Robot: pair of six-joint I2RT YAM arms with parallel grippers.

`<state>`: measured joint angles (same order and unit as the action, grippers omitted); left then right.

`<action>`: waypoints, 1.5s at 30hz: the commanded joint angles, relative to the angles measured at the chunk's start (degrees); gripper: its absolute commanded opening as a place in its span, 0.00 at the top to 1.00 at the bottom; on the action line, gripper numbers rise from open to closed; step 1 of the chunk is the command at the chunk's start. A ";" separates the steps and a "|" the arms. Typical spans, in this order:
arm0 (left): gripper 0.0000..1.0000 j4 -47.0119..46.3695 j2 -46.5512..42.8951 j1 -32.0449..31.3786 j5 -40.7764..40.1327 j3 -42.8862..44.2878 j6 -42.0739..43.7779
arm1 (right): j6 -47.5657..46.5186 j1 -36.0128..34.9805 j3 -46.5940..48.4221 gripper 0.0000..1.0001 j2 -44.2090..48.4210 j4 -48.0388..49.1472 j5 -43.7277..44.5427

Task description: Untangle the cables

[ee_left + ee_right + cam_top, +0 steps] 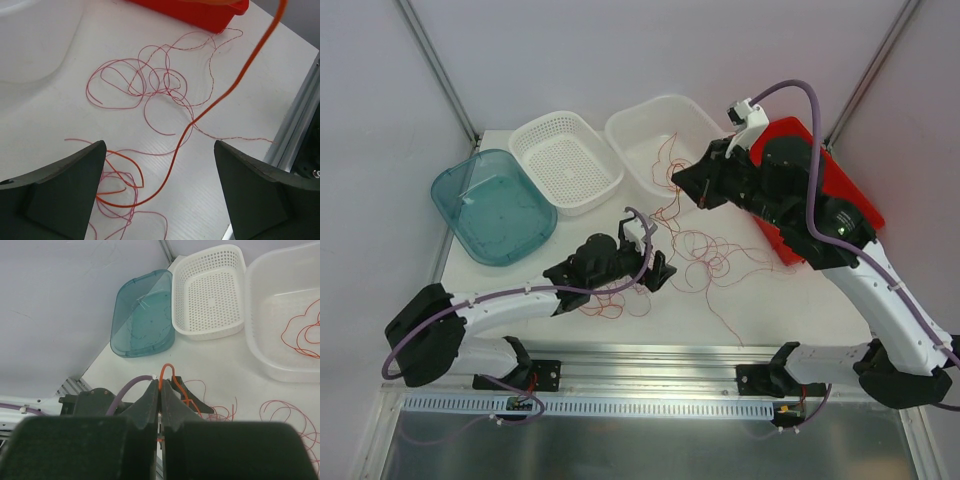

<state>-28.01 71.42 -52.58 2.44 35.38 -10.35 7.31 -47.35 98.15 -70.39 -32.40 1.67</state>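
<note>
Thin red-orange cables (715, 255) lie in tangled loops on the white table, between the two arms. My left gripper (663, 272) hovers low over their left end, open wide. In the left wrist view its fingers (65, 190) stand far apart, and one orange strand (200, 112) runs down between them without touching either, with the tangle (160, 82) beyond. My right gripper (680, 180) is raised near the clear tub. Its jaws (161, 390) are shut on an orange strand (167, 368) that loops up over the fingertips. A few more cable loops (300, 335) lie inside the tub.
Along the back stand a teal bin (490, 205), a white perforated basket (565, 160) and the clear tub (665, 140). A red tray (840, 180) sits at the right under the right arm. The aluminium rail (650, 355) marks the table's near edge.
</note>
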 commanded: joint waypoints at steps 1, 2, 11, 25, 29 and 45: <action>0.13 -7.84 3.63 -0.86 -0.59 4.08 2.09 | 0.95 0.07 -0.41 0.99 3.06 1.82 -0.27; 0.16 -8.02 4.51 -0.95 -0.68 4.61 1.74 | 0.86 0.15 -0.50 0.99 3.33 1.64 -0.09; 0.67 -10.05 10.67 -1.48 -0.24 9.00 -4.15 | 0.16 0.16 -3.84 0.99 7.37 1.82 3.95; 1.00 17.70 -2.15 6.07 -9.74 29.21 0.68 | 2.35 2.61 -23.26 0.99 17.04 0.50 14.41; 1.00 21.77 -4.53 7.49 -1.07 38.79 -2.22 | 3.67 2.79 -27.92 0.99 16.52 1.02 12.75; 1.00 23.44 -6.03 8.63 -1.38 39.68 -2.83 | 7.28 2.79 -31.00 0.92 5.09 9.11 -0.62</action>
<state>-3.88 64.95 -44.86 -0.03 75.29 -12.69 13.47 -44.71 65.32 -64.45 -27.18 3.92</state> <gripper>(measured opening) 0.009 0.065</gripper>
